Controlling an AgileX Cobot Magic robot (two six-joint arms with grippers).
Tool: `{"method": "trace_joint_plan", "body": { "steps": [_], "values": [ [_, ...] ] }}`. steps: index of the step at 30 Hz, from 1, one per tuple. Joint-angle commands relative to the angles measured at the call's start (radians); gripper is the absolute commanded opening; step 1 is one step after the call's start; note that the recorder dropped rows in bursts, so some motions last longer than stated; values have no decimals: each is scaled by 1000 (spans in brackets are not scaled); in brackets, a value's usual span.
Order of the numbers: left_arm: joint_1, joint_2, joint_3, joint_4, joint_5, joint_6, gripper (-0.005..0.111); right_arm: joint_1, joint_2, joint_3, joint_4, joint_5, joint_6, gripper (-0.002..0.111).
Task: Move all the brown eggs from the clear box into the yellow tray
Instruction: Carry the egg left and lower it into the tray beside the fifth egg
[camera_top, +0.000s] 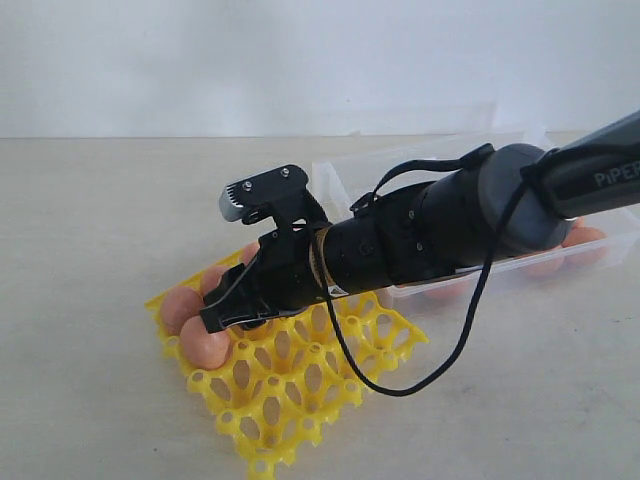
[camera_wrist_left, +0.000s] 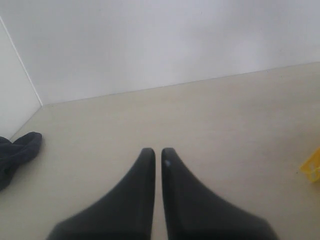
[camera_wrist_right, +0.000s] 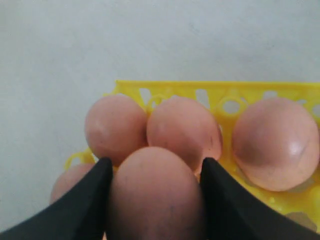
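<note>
Clearly the black fingers (camera_wrist_right: 87, 202) of the right gripper (camera_wrist_right: 156, 167) clasp one orange-brown egg (camera_wrist_right: 155, 200) over the bright yellow lattice tray (camera_wrist_right: 175, 87), beside seated eggs (camera_wrist_right: 182, 127). Whether it rests in a cup is hidden. Placing step: lower, release, then reach to the translucent plastic box (camera_top: 335, 185) for more. Left gripper (camera_wrist_left: 156, 152) sits closed, empty.

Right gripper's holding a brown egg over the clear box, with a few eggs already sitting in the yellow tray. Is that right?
Not quite. The right gripper holds the brown egg over the yellow tray, not the clear box. The right wrist view shows the tray's rim and seated eggs just beyond it. The rest stands.
</note>
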Motion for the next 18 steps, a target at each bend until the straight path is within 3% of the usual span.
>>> {"method": "trace_joint_plan", "body": {
  "steps": [1, 3, 7, 9, 18],
  "values": [
    [-5, -3, 3, -2, -3, -3, 4, 0, -5, -5, 7, -12, -7, 2],
    [-5, -3, 3, -2, -3, -3, 4, 0, -5, -5, 7, -24, -7, 10],
    [-5, -3, 3, -2, -3, -3, 4, 0, -5, -5, 7, -25, -7, 40],
    [-5, -3, 3, -2, -3, -3, 4, 0, -5, -5, 11, -23, -7, 49],
    [-5, -3, 3, -2, -3, -3, 4, 0, -5, -5, 11, -11, -9, 51]
  ]
}}
